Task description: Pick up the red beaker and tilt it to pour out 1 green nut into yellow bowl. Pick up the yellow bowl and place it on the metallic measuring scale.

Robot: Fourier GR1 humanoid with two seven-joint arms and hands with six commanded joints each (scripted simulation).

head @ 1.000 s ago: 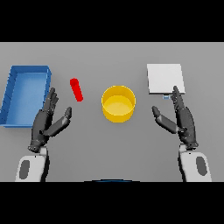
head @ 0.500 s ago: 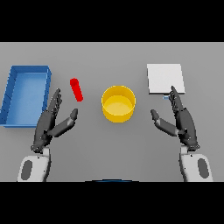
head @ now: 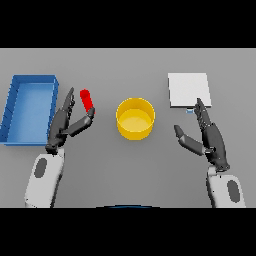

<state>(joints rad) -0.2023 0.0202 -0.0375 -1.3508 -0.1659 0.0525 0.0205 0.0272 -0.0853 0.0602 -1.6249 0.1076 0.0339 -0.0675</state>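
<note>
White-grey forearms, dark left hand (head: 61, 131) and right hand (head: 213, 142).

Red beaker (head: 86, 99) (tilted) left of yellow bowl (head: 135, 118); metallic measuring scale (head: 188, 90) right.

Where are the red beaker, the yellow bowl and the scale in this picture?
red beaker (head: 86, 99): head view, middle of its side.
yellow bowl (head: 135, 131): head view, front wall.
scale (head: 188, 89): head view, centre of its flat top plate.
</note>
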